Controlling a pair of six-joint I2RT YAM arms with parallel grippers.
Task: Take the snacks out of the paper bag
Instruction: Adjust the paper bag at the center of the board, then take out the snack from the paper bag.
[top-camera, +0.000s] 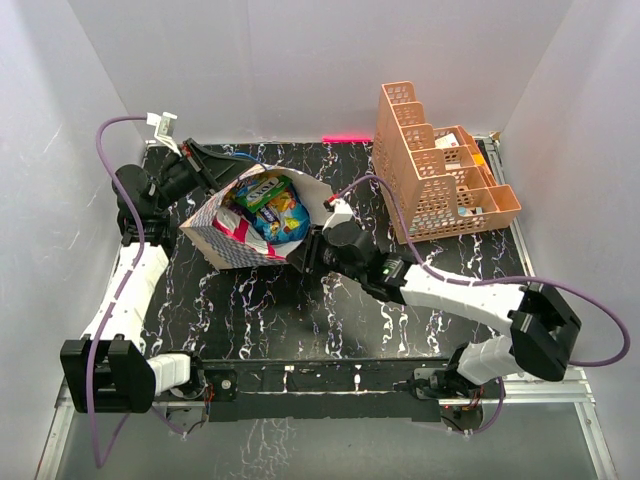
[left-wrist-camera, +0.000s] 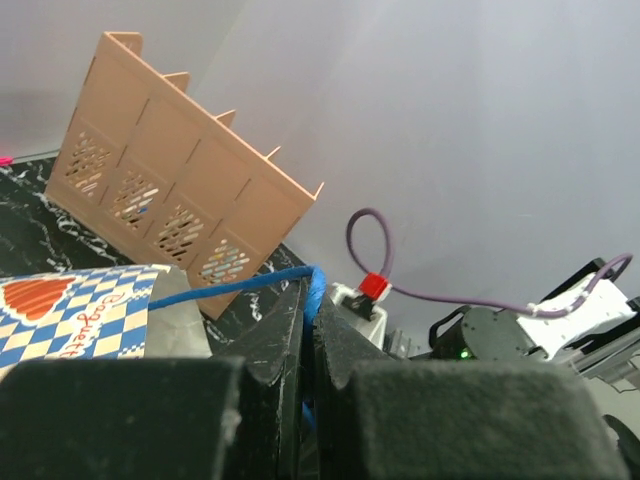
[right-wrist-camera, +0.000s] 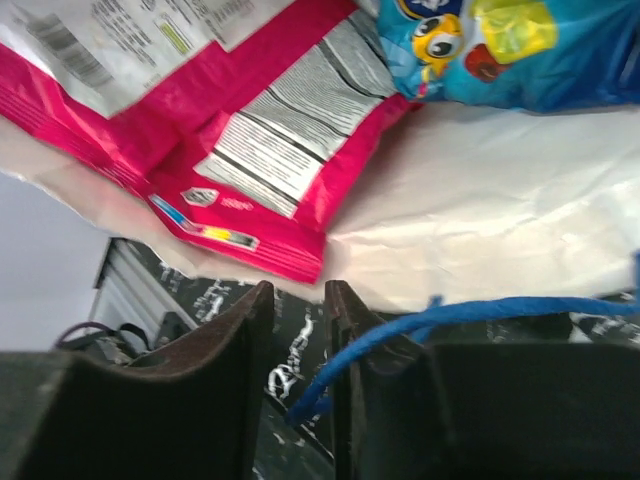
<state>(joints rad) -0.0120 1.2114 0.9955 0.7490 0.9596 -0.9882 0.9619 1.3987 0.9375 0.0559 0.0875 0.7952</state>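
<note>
Snacks (top-camera: 268, 208) lie packed in the tilted paper bag (top-camera: 225, 245) left of centre on the table (top-camera: 300, 320), its mouth apparently propped open by the left gripper (left-wrist-camera: 312, 310) clamped on a blue cord handle (left-wrist-camera: 220, 287), while the right gripper (right-wrist-camera: 298, 300), jaws slightly parted, hovers at the right rim.

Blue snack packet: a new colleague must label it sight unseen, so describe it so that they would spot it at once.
On the black marbled table, left of centre, sits the blue-and-white checkered paper bag, mouth open. Inside, toward its right side, lies the blue packet. Unlike the red packet beside it, it bears cartoon eyes and yellow shapes.
</note>
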